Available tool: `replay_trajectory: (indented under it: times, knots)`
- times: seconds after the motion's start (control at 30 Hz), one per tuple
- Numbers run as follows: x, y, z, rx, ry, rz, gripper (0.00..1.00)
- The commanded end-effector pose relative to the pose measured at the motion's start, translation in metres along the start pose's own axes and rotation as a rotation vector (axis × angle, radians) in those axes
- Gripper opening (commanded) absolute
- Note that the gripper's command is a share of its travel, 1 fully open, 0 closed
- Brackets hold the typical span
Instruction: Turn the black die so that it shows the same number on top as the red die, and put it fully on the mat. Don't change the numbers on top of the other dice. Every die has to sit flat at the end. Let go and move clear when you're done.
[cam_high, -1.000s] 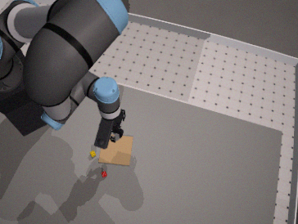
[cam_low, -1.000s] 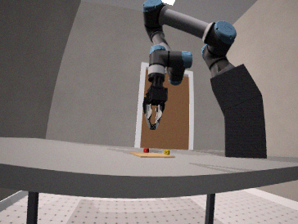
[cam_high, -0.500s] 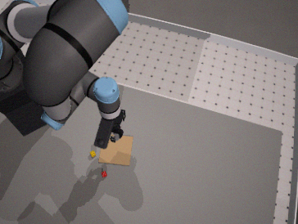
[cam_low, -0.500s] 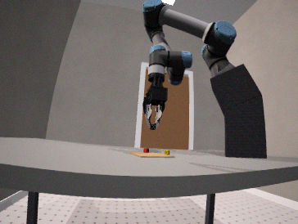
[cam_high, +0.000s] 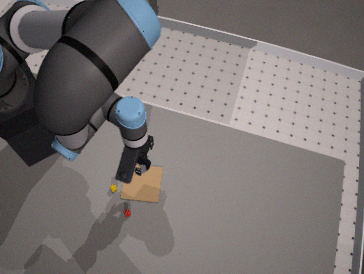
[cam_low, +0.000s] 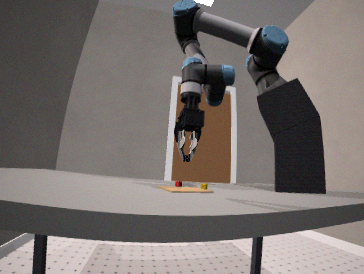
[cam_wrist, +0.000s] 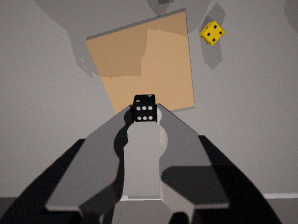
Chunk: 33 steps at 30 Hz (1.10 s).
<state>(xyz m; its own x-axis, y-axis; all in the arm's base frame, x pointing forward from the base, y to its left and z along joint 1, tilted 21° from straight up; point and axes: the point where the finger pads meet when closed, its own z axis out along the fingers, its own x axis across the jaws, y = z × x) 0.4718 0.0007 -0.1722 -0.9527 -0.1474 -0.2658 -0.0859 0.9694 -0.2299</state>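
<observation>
In the exterior view, the tool (cam_high: 141, 169) (cam_low: 187, 158) (cam_wrist: 145, 105) grips the black die (cam_high: 138, 171) (cam_low: 186, 158) (cam_wrist: 145, 109) well above the tabletop (cam_high: 240, 200) (cam_low: 125, 202) (cam_wrist: 250, 150), with open air between die and mat (cam_high: 141, 192) (cam_low: 187, 190) (cam_wrist: 167, 65).

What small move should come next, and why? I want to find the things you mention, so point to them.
Probably lower the gripper (cam_high: 138, 170) (cam_low: 187, 159) (cam_wrist: 145, 105) toward the mat (cam_high: 150, 192) (cam_low: 186, 190) (cam_wrist: 167, 60), adjusting the tilt: the black die (cam_high: 138, 171) (cam_low: 186, 158) (cam_wrist: 145, 109) is pinched between the fingers, well above the table (cam_high: 240, 200) (cam_low: 100, 192) (cam_wrist: 245, 130), and not yet on the mat.
</observation>
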Motion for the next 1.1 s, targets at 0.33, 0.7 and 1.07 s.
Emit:
replay_trajectory:
  times: [0.33, 0.7, 1.07]
  knots:
    - [-0.001, 0.000, 0.057, 0.000, -0.001, 0.000, 0.03]
    - [-0.002, 0.000, 0.084, 0.000, -0.001, 0.000, 0.03]
    - [-0.002, 0.000, 0.086, 0.000, -0.001, 0.000, 0.03]
